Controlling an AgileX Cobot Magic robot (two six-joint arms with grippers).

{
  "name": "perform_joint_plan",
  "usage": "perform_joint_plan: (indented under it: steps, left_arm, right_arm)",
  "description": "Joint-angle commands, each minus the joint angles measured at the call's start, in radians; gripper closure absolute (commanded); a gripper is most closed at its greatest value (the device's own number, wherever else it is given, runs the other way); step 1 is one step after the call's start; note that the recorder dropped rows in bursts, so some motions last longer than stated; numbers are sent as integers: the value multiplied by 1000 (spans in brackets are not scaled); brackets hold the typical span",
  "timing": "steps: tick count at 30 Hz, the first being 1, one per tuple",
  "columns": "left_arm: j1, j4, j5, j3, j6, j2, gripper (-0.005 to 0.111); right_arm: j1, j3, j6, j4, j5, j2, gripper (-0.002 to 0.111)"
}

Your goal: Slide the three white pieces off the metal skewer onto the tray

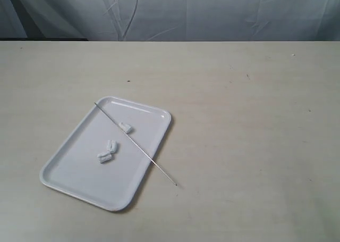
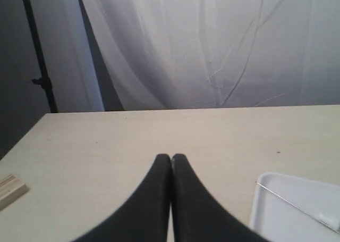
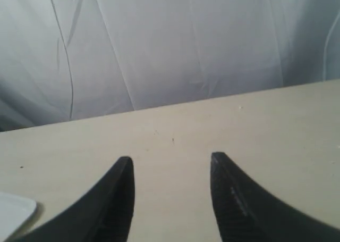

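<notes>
On beige table w/ grey drape behind, skewer crosses tray; left hand together, right hand apart.

A pale beige surface is stretching across the scene, matte and lightly flecked, with a small dark speck sitting toward its far side. Behind its far edge a whitish-grey cloth backdrop is hanging in loose folds and creases. In the left wrist view a thin dark pole is standing upright in front of a flat pale panel, and a light wooden block is lying near the surface's edge. Soft, even light is falling, casting only faint shadows.
</notes>
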Motion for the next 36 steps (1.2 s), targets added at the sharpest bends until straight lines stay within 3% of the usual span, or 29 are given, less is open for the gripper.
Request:
perform_joint_plan:
  steps: [1,14,23,36]
  left_arm:
    - [-5,56,-96,86,-15,-5,107]
    - [-15,87,-16,125,-15,-8,107]
    - [-87,97,3,151,-23,-85,107]
    - [-184,322,-5,151,-329,-85,107]
  right_arm:
    - [-6,19,-2,38,99,-9,65]
    - [-6,19,-374,225,151,-59,65]
    - [-6,19,-396,201,171,-62,65]
    - [-6,19,-413,197,223,-62,65]
